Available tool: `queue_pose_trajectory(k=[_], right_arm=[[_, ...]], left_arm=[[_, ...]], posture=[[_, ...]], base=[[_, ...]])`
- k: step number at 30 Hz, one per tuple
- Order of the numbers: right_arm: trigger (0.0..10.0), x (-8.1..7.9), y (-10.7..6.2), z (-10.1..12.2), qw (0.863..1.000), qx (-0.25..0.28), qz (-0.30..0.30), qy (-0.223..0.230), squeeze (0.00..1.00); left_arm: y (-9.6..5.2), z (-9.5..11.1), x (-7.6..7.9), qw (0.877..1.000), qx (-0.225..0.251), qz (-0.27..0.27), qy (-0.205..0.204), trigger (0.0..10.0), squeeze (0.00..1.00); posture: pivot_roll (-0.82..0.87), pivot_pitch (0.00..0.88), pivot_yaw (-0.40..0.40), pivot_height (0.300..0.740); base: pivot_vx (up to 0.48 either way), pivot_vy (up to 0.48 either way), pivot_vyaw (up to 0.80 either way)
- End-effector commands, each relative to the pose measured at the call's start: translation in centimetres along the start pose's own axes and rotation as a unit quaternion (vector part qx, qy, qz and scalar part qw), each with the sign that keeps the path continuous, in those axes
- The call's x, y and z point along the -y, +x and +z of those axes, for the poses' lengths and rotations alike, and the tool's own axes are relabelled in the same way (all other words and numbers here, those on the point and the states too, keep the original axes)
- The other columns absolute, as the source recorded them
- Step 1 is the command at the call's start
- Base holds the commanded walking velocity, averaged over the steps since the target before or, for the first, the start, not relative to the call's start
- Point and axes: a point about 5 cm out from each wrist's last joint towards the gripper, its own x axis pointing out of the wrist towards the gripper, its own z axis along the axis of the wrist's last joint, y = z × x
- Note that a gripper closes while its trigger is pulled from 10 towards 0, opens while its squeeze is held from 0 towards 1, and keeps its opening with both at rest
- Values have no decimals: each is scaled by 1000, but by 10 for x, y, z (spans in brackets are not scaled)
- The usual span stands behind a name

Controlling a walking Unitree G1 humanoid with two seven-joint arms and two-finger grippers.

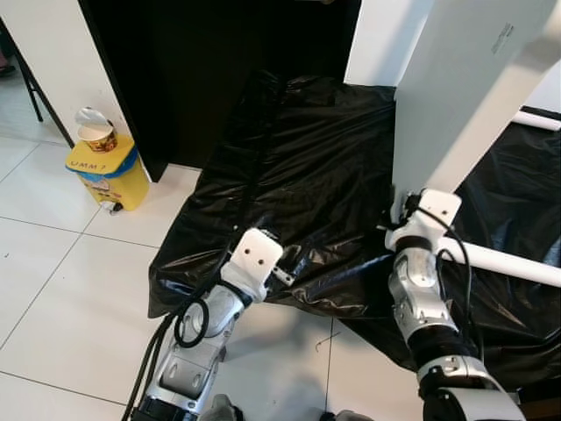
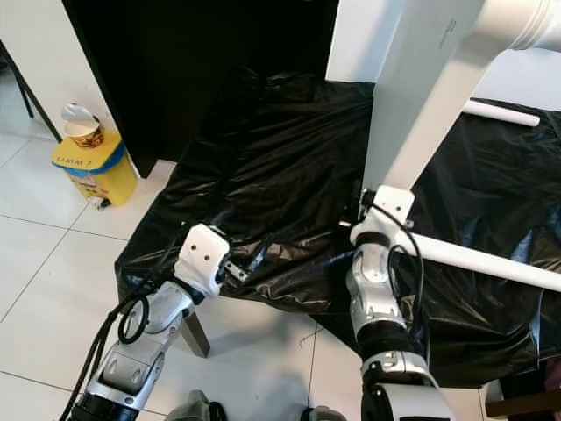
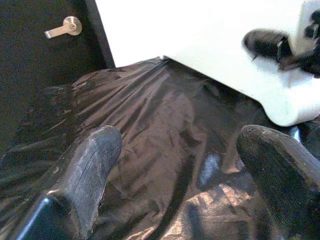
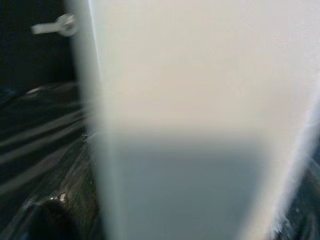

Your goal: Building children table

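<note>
Left eye view: white table panel point(image 1: 456, 96) stands tilted at 2 o'clock on black plastic sheet point(image 1: 298, 175); right pincer point(image 1: 405, 209) at its lower edge, grip state cannot be told. Yellow bin point(image 1: 110, 171) at 9 o'clock.
Left wrist view: left pincer point(image 3: 185, 165) spread wide over the sheet.

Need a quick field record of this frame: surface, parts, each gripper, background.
surface: black plastic sheet spread over a low surface, crumpled
main part: white tabletop panel standing on its edge on the sheet, leaning
other parts: white table leg lying on the sheet by the right arm; another white leg further back
left gripper: open, over the sheet, holding nothing
right gripper: at the panel's lower edge; finger state not visible
background: yellow bin with a paper cup on it, dark door, white tiled floor
</note>
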Motion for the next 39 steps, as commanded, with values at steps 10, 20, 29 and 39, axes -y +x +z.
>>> queue_pose_trajectory(k=[10,20,29,39], right_arm=[[10000,2,8,-3,1000,-17,9,3,0],[10000,-6,24,0,999,-29,43,-17,0],[0,-14,25,-1,996,-35,79,-5,0],[0,-35,9,-2,989,-21,145,22,0]], left_arm=[[-2,-1,0,1000,-7,16,5,10000,0],[-2,0,-8,1000,-6,22,15,10000,0],[-11,20,-39,999,36,32,16,10000,0],[-20,53,-78,993,82,76,45,10000,0]], posture=[[100,43,-96,740],[109,44,-99,740],[125,60,-111,740],[142,62,-126,740]], base=[[0,0,0],[0,0,0],[0,0,0],[0,0,0]])
